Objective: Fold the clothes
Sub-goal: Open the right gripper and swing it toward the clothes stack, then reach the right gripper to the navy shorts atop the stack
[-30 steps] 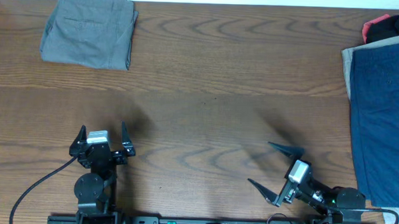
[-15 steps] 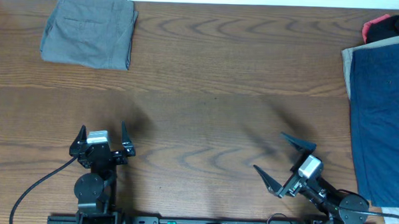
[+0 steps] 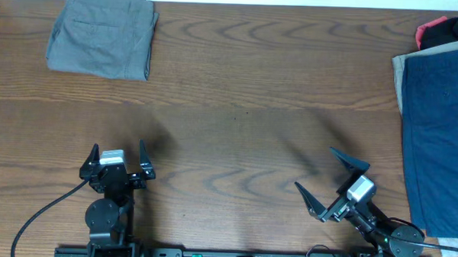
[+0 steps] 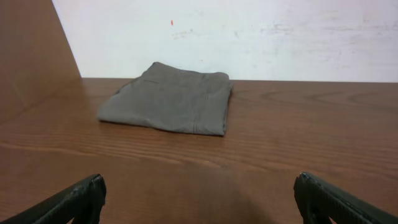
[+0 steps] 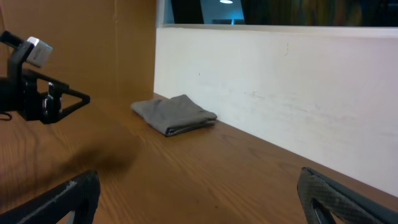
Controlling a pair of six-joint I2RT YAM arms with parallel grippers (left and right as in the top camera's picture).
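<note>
At the near edge of the table (image 3: 236, 144), the left tool (image 3: 119, 146) points straight toward the far side. Its two fingers are spread wide apart and hold nothing. The right tool (image 3: 312, 166) sits at the near right, turned toward the far left. Its fingers are also wide apart and empty, over bare wood.

The navy shorts (image 3: 439, 136) lie flat along the right edge, just to the right of the right tool but not touching it, and partly out of view. They rest on the beige shorts (image 3: 399, 69), whose edge shows at their far left corner. A red and black cloth (image 3: 445, 31) is bunched behind them.

The grey shorts (image 3: 102, 34) lie folded in the far left corner. They are well apart from both tools, straight ahead of the left one, close to the white wall (image 4: 249, 37).
</note>
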